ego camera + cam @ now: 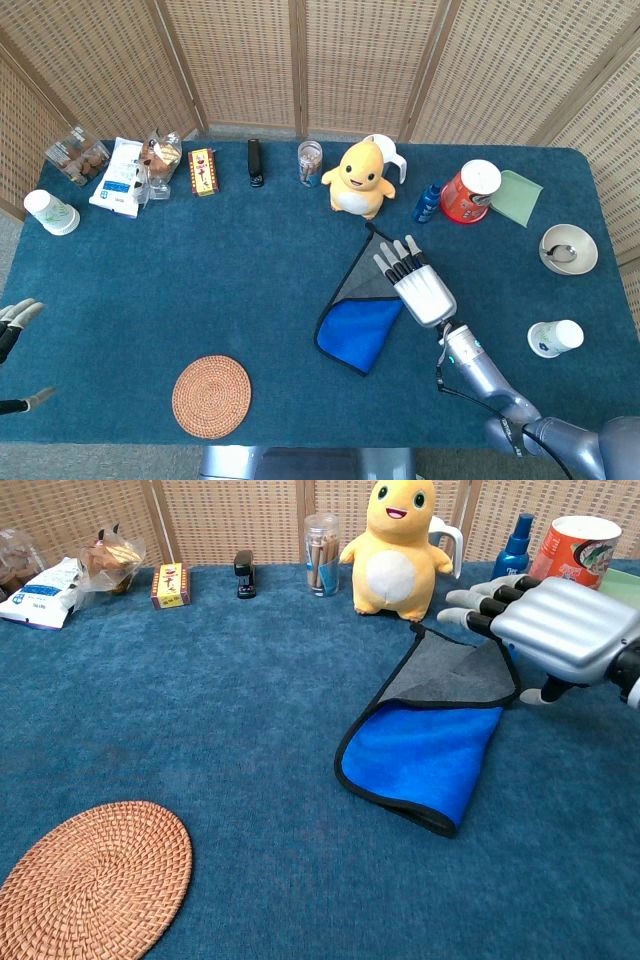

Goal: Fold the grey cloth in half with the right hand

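The grey cloth [440, 675] lies right of the table's centre, its blue underside folded over it. The right hand [560, 630] hovers beside the cloth's right edge, fingers apart, holding nothing. The fold looks only partly done; the next move is probably back to the cloth's right corner.

Open right hand [560, 630] beside partly folded cloth [430, 735]

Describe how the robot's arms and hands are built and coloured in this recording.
The right hand has a ribbed, silver-white metallic shell over its back, with pale grey fingers broken by black segments. In the head view a silver-grey, rounded arm follows, carrying a thin black cable and a small green light near the wrist. Of the left hand, only pale fingers with dark parts show at the frame edge.
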`<state>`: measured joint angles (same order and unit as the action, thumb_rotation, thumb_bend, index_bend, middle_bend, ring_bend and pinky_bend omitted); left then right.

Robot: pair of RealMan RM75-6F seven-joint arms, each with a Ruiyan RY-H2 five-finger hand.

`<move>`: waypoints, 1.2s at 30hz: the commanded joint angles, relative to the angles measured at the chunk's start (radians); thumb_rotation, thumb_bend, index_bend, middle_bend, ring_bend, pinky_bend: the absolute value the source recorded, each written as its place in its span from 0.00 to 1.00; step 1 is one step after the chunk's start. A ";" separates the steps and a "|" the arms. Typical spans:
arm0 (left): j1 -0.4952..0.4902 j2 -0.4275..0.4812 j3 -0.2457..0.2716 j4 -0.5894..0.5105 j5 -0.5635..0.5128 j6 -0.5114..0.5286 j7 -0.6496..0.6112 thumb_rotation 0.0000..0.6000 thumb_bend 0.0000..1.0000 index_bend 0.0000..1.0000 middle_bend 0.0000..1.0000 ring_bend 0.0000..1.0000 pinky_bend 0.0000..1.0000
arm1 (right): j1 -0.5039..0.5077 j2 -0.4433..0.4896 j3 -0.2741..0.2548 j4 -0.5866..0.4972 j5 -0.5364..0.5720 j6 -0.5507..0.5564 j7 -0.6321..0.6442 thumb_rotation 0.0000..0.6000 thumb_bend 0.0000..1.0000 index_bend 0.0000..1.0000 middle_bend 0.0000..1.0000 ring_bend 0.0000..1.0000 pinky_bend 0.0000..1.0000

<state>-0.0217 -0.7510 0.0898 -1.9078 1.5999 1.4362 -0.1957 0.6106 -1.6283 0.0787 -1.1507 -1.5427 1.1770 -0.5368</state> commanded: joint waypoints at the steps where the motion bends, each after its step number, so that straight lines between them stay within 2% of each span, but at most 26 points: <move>1: 0.000 0.000 0.000 0.000 0.000 0.001 0.000 1.00 0.12 0.00 0.00 0.00 0.00 | 0.000 0.003 0.000 -0.001 -0.001 0.001 0.000 1.00 0.00 0.00 0.00 0.00 0.15; 14: -0.001 0.000 0.001 -0.001 -0.001 -0.002 0.001 1.00 0.12 0.00 0.00 0.00 0.00 | -0.001 -0.020 -0.013 0.041 -0.009 -0.004 0.010 1.00 0.00 0.00 0.00 0.00 0.15; 31: -0.002 -0.001 0.000 -0.003 -0.005 -0.006 0.004 1.00 0.12 0.00 0.00 0.00 0.00 | 0.000 -0.067 -0.001 0.101 -0.005 0.010 0.038 1.00 0.00 0.00 0.00 0.01 0.15; 36: -0.002 -0.002 0.000 -0.004 -0.007 -0.007 0.006 1.00 0.12 0.00 0.00 0.00 0.00 | 0.000 -0.083 0.000 0.118 -0.005 0.015 0.046 1.00 0.00 0.06 0.00 0.02 0.16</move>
<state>-0.0238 -0.7527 0.0899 -1.9115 1.5930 1.4294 -0.1897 0.6104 -1.7096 0.0791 -1.0337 -1.5475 1.1916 -0.4917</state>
